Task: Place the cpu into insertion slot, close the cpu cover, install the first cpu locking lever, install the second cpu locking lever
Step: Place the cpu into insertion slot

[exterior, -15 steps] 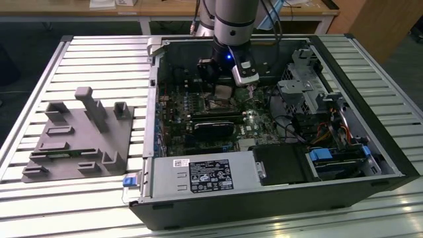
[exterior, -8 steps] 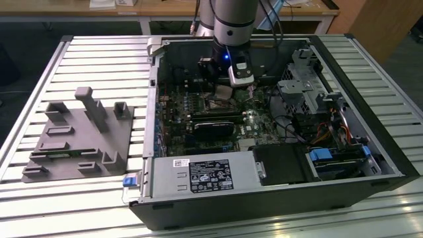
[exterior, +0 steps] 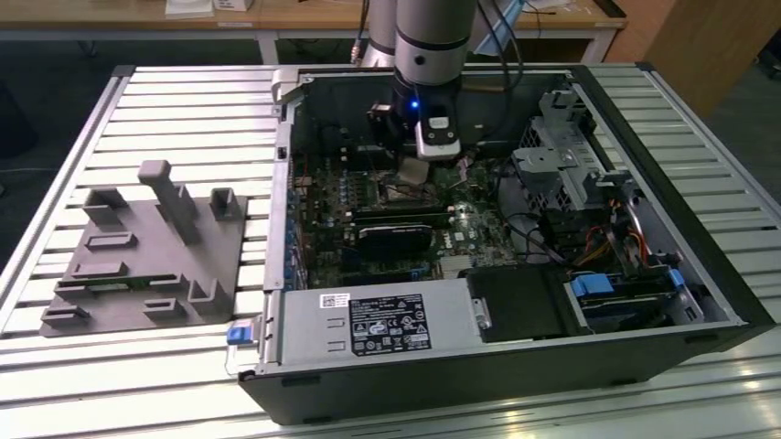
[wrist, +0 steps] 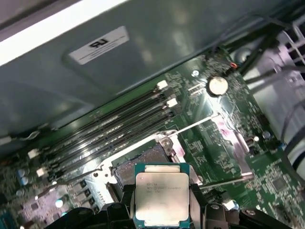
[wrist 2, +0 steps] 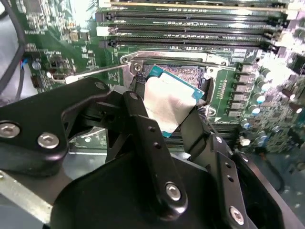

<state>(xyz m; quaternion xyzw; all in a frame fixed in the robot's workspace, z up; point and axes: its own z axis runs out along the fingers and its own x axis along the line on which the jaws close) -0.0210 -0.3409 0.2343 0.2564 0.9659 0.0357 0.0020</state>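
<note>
While the slatted metal bench (exterior: 183, 101) carried the whole set-up, the open computer case (exterior: 683, 165) lay on its side upon it, with the insertion slot (exterior: 401, 192) on the motherboard (exterior: 324, 229) inside. A grey moulded fixture (exterior: 146, 247) stood on the bench outside the case, well apart from the slot toward the exterior view's left. The long black memory slots (wrist: 109, 129) ran just beside the slot.

The single arm's claw (wrist 2: 169, 109) was clamped on the cpu (wrist 2: 169, 102), one finger on each of two opposite edges. The chip hung just above the slot, apart from it. In the second wrist view it sat tilted, its far edge nearest the slot's bare dark centre (wrist 2: 183, 74), so the slot lay directly beneath and slightly ahead of the claw. The slot looked uncovered and not yet filled. A thin lever rod (wrist 2: 95, 71) reached away from one corner of the slot.

A large printed label (exterior: 388, 323) lay on the power-supply box near the case's front, a white one (wrist: 98, 45) on the case wall beyond the memory slots, and the cpu's top (wrist: 161, 195) bore fine print.
</note>
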